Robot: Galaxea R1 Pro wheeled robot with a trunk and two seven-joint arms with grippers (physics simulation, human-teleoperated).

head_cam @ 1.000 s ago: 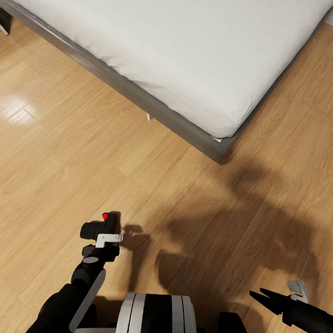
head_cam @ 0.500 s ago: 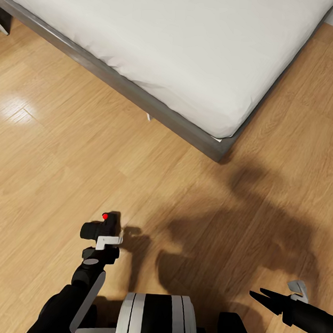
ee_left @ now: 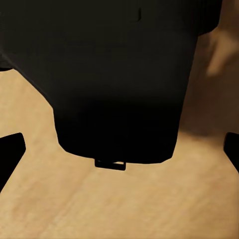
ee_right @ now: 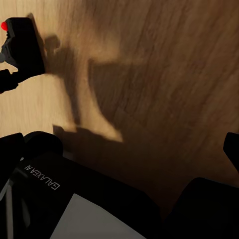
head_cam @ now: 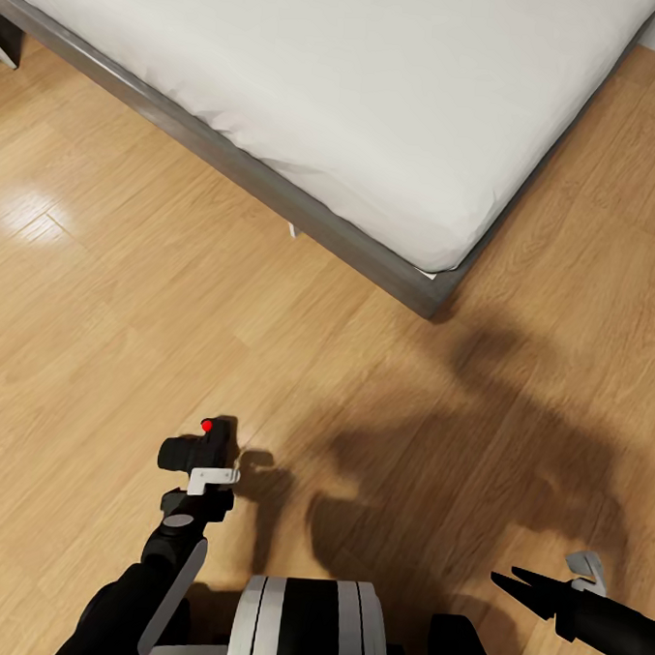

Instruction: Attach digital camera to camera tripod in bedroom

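The digital camera (head_cam: 196,448), black with a red button on top, rests on the wood floor at the lower left of the head view, and my left gripper (head_cam: 202,470) is open over it. Its dark body (ee_left: 114,74) looms between the left fingertips (ee_left: 11,152), and it shows small in the right wrist view too (ee_right: 21,42). My right gripper (head_cam: 514,579) is low at the right, open and holding nothing. The camera tripod is out of view.
The grey-framed bed (head_cam: 277,194) with its white mattress (head_cam: 381,88) crosses the upper half of the head view, its corner (head_cam: 431,300) pointing toward me. Light plank floor (head_cam: 104,333) lies between it and my base (head_cam: 304,627). My shadow darkens the floor at the right.
The left wrist has sunk slightly toward my body with the camera still in about the same spot. The right arm and the view have not moved.
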